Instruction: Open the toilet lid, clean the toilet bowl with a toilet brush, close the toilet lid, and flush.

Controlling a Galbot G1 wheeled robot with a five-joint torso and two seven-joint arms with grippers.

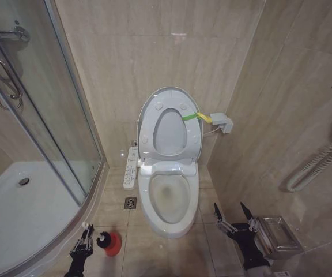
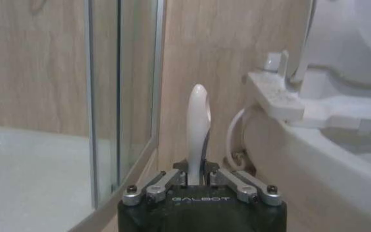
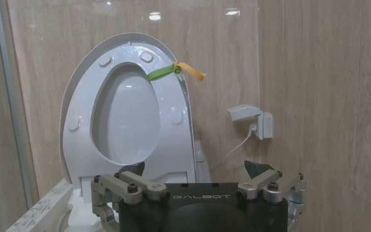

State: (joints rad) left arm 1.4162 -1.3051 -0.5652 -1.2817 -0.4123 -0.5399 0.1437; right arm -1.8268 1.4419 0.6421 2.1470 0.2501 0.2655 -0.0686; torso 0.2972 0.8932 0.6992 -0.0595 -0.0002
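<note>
- Our left gripper (image 2: 198, 180) is clenched on the brush (image 2: 198, 126), fingers pinching the thin white handle low down; the handle stands upright out of the jaws in the left wrist view.
- From the head view, the left gripper (image 1: 83, 241) sits low at the floor, just beside the red cup (image 1: 113, 244), with the dark brush head at the cup's mouth. We cannot tell whether the head is fully seated or partly lifted.
- The cup stands between the shower tray (image 1: 16, 213) and the bowl (image 1: 167, 196), near both.
- Our right gripper (image 1: 234, 217) hangs released, fingers spread, to the right of the bowl and next to a steel bin (image 1: 278, 235); it looks idle.
- The lid (image 1: 172, 124) is up, leaning back at the wall with the seat raised against it, and a yellow-green band (image 1: 196, 116) hangs off its right edge. The bowl is open and clear to enter.
- Step in hand, as we judge it: putting the brush back into the cup.
- To do it well: lower the head straight down into the cup, or the cup may tip or drag.
- Keep the pinch firm; a thin smooth handle could pivot in the jaws before the head is seated.
- Open the gripper only once the brush is seated in the cup, staying off the button panel (image 1: 131, 168) on the bowl's left side.
</note>
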